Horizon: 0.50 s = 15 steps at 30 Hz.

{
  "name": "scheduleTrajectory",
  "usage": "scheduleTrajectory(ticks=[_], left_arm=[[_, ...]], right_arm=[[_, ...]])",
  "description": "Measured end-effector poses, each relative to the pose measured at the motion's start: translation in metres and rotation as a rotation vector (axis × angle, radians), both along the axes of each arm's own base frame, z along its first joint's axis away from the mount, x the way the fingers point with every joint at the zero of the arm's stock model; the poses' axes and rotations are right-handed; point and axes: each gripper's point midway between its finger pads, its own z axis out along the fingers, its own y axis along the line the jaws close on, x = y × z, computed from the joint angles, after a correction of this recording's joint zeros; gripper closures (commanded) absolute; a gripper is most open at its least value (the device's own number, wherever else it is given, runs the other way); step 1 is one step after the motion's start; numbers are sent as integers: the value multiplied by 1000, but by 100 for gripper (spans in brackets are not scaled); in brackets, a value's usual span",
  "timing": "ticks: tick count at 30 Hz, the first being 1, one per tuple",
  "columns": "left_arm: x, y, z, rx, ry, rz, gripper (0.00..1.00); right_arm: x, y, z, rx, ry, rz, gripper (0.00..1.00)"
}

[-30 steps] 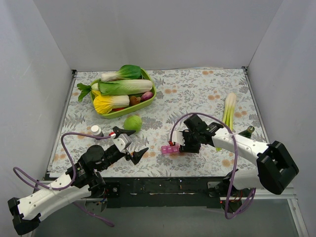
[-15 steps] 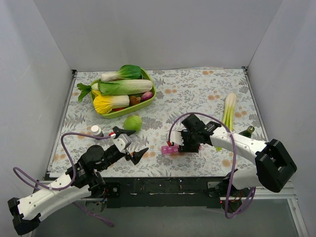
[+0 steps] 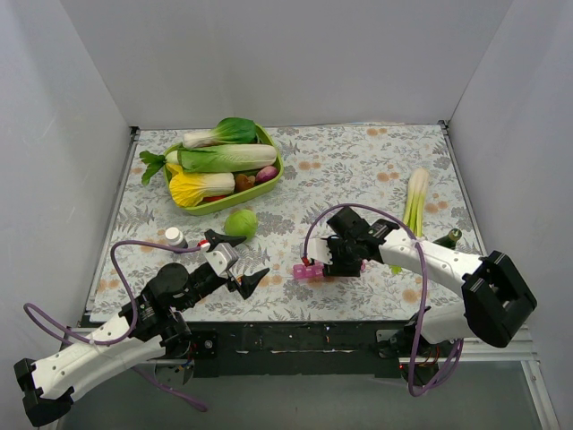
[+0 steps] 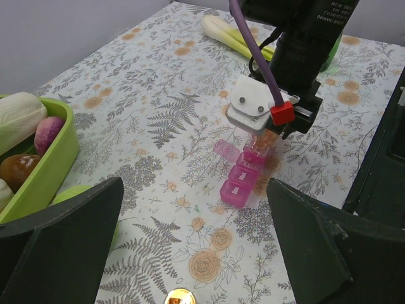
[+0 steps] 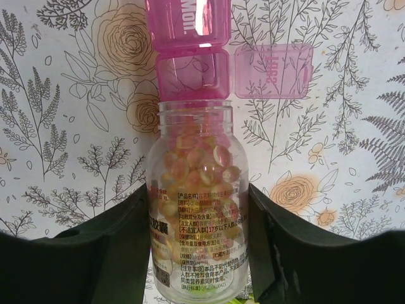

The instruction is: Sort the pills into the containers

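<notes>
- Right gripper (image 5: pixel 197 202): jaws part-way apart and clamped on the sides of a clear pill bottle (image 5: pixel 196 253); one finger on each side of the printed label.
- Bottle uncapped, mouth pointing toward the top of the wrist frame. Amber bead-like pills (image 5: pixel 196 158) fill it up to the neck.
- Bottle mouth sits just at the edge of one uncovered cell of the pink pill box (image 5: pixel 190 25); that cell's lid flap (image 5: pixel 273 71) lies folded out to the right. Cannot tell if any pill is in the cell.
- Overhead view: pill box (image 3: pixel 309 270) lies on the floral tablecloth (image 3: pixel 358 161), low centre of frame, right gripper (image 3: pixel 336 260) over its right part.
- Left gripper (image 3: pixel 242 262): jaws spread wide, nothing between them; lower left of centre, apart from the pill box.
- White-capped bottle (image 3: pixel 175 237) at left.
- Green bowl (image 3: pixel 269 184) of vegetables, upper left.
- Leek (image 3: pixel 414 202) at right.
</notes>
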Motion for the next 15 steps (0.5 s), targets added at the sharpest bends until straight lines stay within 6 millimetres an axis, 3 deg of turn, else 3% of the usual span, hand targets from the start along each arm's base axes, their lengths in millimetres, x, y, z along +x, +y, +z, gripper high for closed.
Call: scheduleTrajectory(ticks=[15], left_arm=[[0, 0, 0, 0, 0, -2, 2]], right_arm=[[-5, 5, 0, -10, 66, 12, 99]])
